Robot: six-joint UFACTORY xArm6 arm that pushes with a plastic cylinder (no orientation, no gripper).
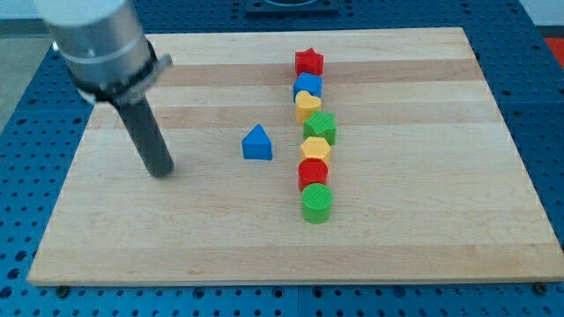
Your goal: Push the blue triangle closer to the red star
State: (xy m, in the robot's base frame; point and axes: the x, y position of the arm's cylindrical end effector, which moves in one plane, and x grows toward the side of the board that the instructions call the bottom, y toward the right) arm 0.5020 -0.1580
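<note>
The blue triangle (256, 143) lies near the middle of the wooden board. The red star (309, 62) sits toward the view's top, up and to the right of the triangle, at the head of a column of blocks. My tip (161, 172) rests on the board to the left of the blue triangle and slightly lower, about a hundred pixels away and not touching it. The dark rod rises from the tip up and to the left into the grey arm housing.
Below the red star a column runs downward: a blue block (308, 86), a yellow heart (307, 106), a green star (322, 127), a yellow hexagon (315, 149), a red cylinder (313, 173) and a green cylinder (317, 203). The board (423, 220) lies on a blue perforated table.
</note>
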